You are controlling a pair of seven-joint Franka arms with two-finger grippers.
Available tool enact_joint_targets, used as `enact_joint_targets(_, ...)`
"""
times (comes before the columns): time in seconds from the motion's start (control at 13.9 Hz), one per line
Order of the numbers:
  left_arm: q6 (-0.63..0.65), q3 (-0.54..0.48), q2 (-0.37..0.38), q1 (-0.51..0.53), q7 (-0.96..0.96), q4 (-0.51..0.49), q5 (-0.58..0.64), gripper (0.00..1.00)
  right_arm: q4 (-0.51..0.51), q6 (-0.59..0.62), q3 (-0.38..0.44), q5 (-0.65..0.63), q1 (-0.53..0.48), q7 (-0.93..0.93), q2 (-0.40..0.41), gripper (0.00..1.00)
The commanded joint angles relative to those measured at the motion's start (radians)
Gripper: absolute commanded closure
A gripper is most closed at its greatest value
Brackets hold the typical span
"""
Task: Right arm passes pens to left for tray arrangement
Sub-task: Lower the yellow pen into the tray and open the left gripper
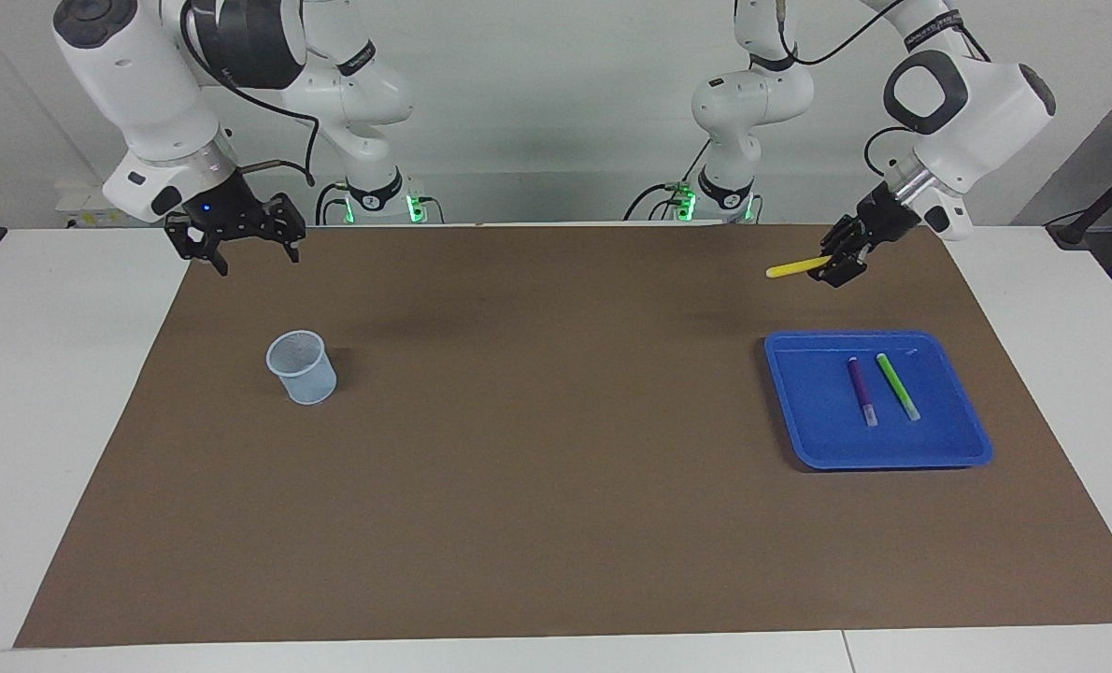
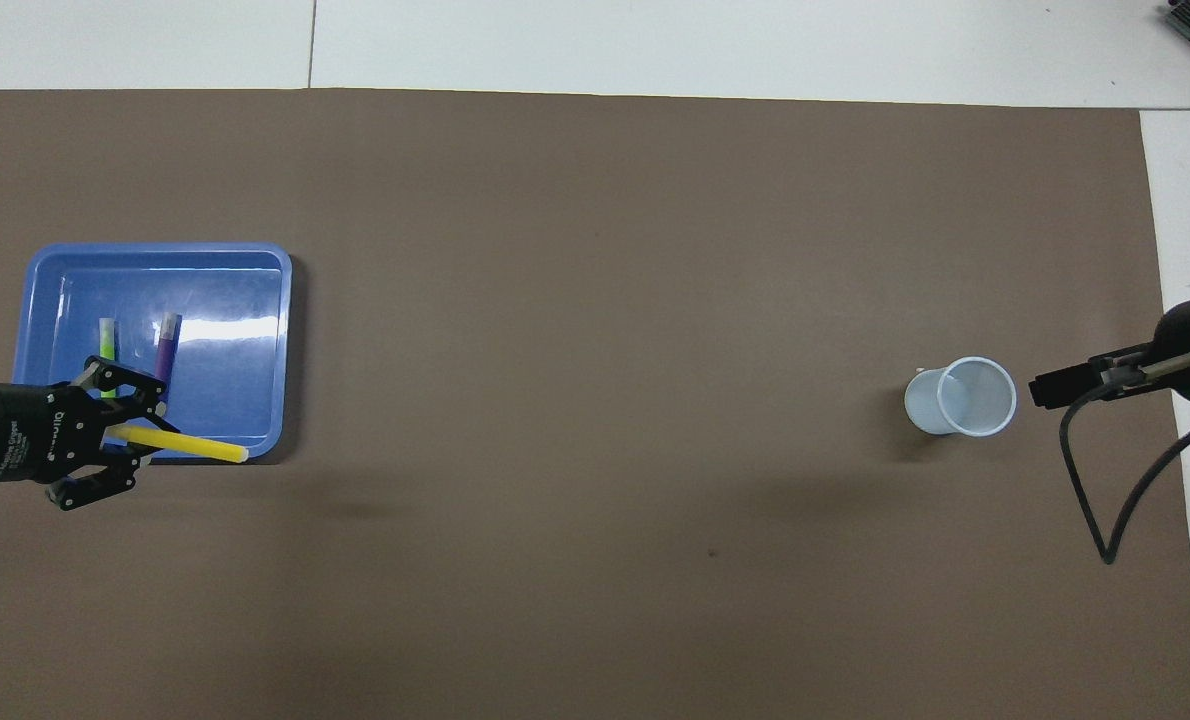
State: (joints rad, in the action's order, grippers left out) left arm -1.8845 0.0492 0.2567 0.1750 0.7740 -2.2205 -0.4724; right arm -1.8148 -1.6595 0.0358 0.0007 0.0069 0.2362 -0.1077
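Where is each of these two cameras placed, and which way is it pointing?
Facing view: high across the table, looking toward the robots; both white arms are cut off at the top, left gripper holding the yellow pen, right gripper open.
Overhead view: above the robots' end, looking steeply down; only the grippers and wrists show.
Both share the blue tray with purple pen and green pen, and the mesh cup.

I see the left gripper (image 2: 120,440) clamping the yellow pen (image 2: 190,446) over the blue tray (image 2: 255,262) rim, purple pen (image 2: 165,345) and green pen (image 2: 106,340) lying inside.
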Motion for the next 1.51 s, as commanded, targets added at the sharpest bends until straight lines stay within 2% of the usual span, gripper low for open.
enact_joint_targets(0.0,0.004,0.001,-0.01,0.011,-0.076,-0.011,0.046,1.0,0.008,0.015,-0.014,0.024,-0.019,-0.014,-0.001,0.0)
enact_joint_targets(0.5,-0.001,0.001,-0.068,0.009,-0.246,-0.007,0.136,1.0,0.008,0.01,-0.014,0.024,-0.018,-0.012,-0.03,0.0)
enact_joint_targets(1.44,-0.077,0.003,-0.2,-0.012,-0.366,0.048,0.265,1.0,0.009,0.009,-0.014,0.024,-0.018,-0.012,-0.036,0.0)
